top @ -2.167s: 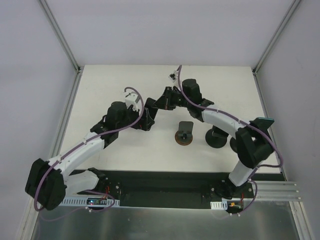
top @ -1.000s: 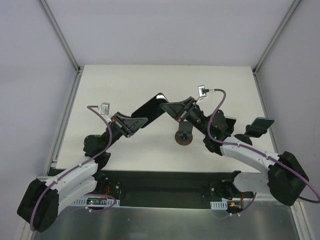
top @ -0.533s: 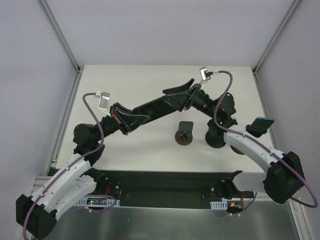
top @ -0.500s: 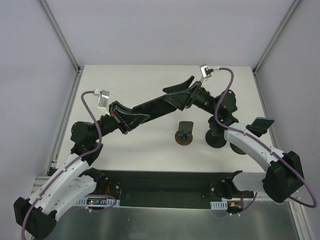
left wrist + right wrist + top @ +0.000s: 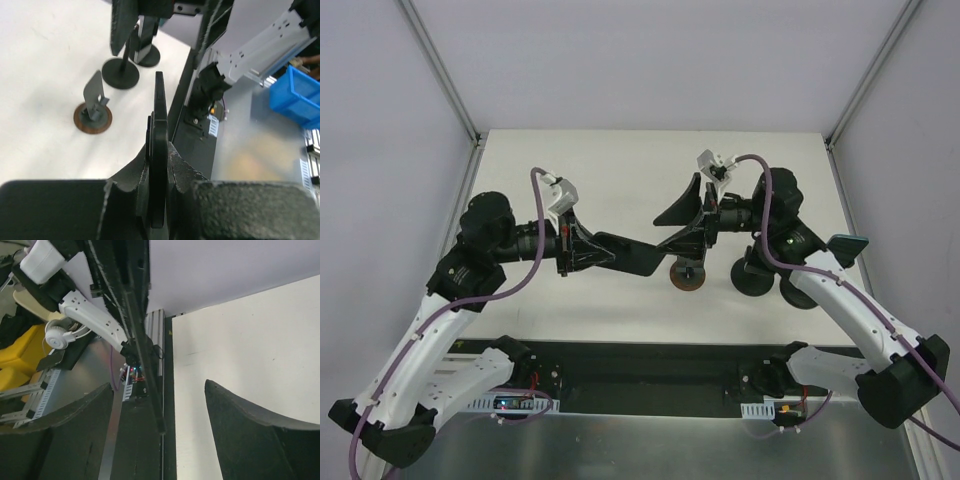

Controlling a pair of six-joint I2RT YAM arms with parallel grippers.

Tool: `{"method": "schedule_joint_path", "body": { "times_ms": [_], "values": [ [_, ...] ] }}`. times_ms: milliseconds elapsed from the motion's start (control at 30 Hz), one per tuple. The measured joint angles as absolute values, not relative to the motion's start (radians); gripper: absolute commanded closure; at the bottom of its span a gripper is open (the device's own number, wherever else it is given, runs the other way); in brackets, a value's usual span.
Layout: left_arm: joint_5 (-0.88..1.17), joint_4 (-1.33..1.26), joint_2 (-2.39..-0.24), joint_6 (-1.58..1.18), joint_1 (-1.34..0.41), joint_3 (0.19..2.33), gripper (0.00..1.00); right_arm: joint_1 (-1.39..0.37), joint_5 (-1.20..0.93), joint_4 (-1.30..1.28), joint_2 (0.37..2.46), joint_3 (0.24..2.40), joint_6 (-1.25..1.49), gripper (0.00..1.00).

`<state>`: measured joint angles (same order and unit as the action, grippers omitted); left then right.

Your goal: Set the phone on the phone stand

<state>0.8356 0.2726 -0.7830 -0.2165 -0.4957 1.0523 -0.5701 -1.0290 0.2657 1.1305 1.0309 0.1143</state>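
**Phone held above the table beside the phone stand**

The left gripper (image 5: 590,252) was pressed together on the phone (image 5: 630,258), pinching one end of it. In the left wrist view, that gripper (image 5: 159,150) clamped the phone (image 5: 159,107) edge-on, one finger flat against each face. In the overhead view, the phone reached from the grip toward 3 o'clock, clear of the white table (image 5: 570,170).

The right gripper (image 5: 682,222) was spread wide and held nothing, with its fingers (image 5: 682,203) pointing toward 9 o'clock. In the right wrist view, the gripper (image 5: 157,385) showed a broad gap between its two fingers (image 5: 250,425). The phone (image 5: 142,340) crossed that gap as a thin dark slab and touched neither finger.

The phone stand (image 5: 688,272), a brown disc carrying an upright grey plate, stood on the table just beside the phone's free end, at about 3 o'clock from it and at 6 o'clock from the right gripper. Whether the phone touched it could not be told from overhead. In the left wrist view, the phone stand (image 5: 94,112) lay apart from the phone, at its 9 o'clock.

Two black round-based stands (image 5: 752,275) stood at 3 o'clock from the phone stand. A blue bin (image 5: 295,95) sat off the table.
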Motion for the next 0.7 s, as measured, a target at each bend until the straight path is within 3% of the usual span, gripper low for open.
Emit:
{"method": "schedule_joint_path", "body": {
  "times_ms": [200,533,633,700],
  "values": [
    [0.866,0.376,-0.863,-0.167,-0.496,1.077,1.0,-0.641,-1.084,0.134,1.156,1.081,-0.008,0.52],
    [0.926,0.402,-0.884,-0.155,-0.496,1.163,1.0,-0.705,-1.088,0.019,1.216,1.142,-0.107,0.5],
    [0.949,0.402,-0.886,-0.15,-0.496,1.182,1.0,-0.726,-1.086,0.001,1.231,1.148,-0.125,0.62],
    [0.961,0.402,-0.886,-0.148,-0.496,1.191,1.0,-0.735,-1.085,-0.009,1.237,1.152,-0.135,0.78]
  ]
}}
